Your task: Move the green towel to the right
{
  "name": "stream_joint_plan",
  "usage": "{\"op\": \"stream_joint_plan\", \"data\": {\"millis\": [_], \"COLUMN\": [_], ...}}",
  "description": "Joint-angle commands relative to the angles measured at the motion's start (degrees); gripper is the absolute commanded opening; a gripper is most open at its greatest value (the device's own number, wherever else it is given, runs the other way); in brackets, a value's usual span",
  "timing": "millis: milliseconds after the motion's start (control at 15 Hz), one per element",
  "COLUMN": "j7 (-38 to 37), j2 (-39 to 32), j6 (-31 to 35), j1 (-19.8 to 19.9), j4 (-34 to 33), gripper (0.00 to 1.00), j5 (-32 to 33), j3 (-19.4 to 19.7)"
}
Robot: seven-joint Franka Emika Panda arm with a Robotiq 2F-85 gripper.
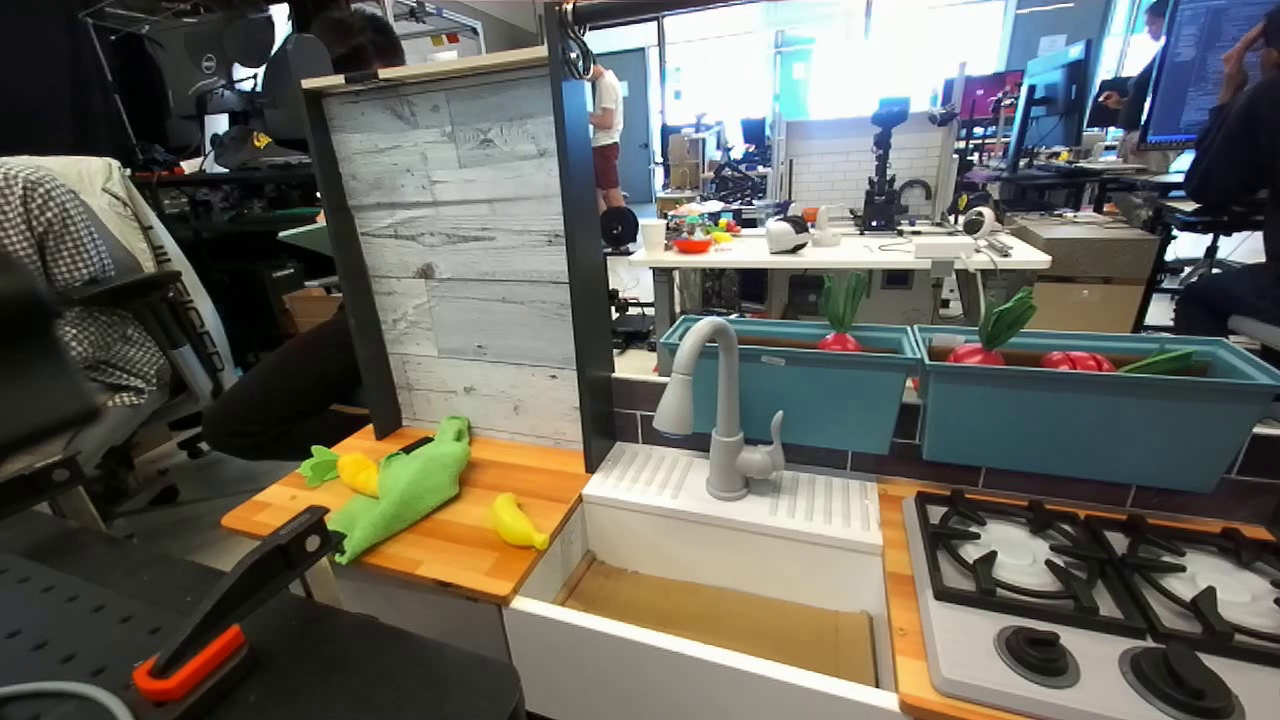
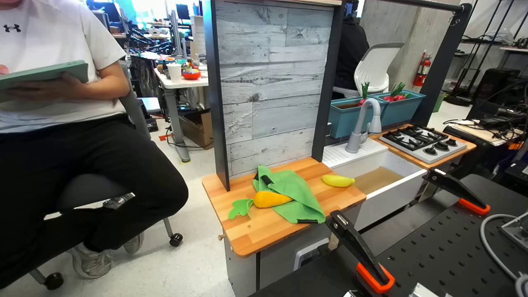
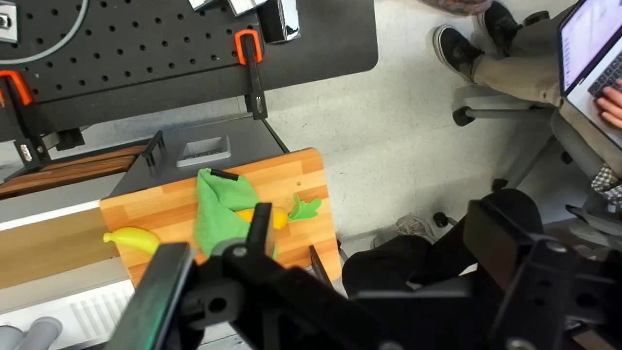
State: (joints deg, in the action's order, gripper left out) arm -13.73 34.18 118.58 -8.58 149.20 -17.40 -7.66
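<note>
The green towel [image 1: 410, 492] lies crumpled on the wooden counter [image 1: 490, 565], left of the sink. It also shows in an exterior view [image 2: 295, 189] and in the wrist view [image 3: 218, 209], partly behind a finger there. A yellow-orange toy carrot [image 2: 270, 199] with a green leafy top touches the towel's folds; it shows in the wrist view too [image 3: 279, 218]. My gripper [image 3: 371, 218] shows only in the wrist view, high above the counter. Its fingers are wide apart with nothing between them. Neither finger touches the towel.
A yellow toy banana [image 1: 517, 522] lies right of the towel near the sink [image 1: 700, 665]. A grey faucet [image 1: 728, 430] stands behind the sink. A grey plank wall [image 2: 272, 82] rises behind the counter. Black clamps [image 2: 359, 247] grip the black table edge in front. A person [image 2: 82, 165] sits beside the counter.
</note>
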Motion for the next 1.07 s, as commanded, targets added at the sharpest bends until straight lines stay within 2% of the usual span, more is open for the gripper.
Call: {"op": "stream_joint_plan", "data": {"millis": [0,267,533,733,933,1000], "j7": [0.72,-0.71,-4.21,-8.15,-13.17,-9.67], "j2": [-3.13,-10.63,-22.14,-30.01,-37.11,-31.92], "j6": [6.44,18.52,29.05,32.19,34.78,32.74], "j1": [2.63,5.94,9.47,12.59,12.36,11.26], "j4": [0.67,1.61,0.26,-3.32,-5.88,-2.94], "gripper": [1.0,1.0,1.0,1.0,1.0,1.0], "j5": [1.78,3.67,8.56,14.4,17.62,15.11], "j3": [0.02,0.2,0.24,1.82,3.3,4.05]}}
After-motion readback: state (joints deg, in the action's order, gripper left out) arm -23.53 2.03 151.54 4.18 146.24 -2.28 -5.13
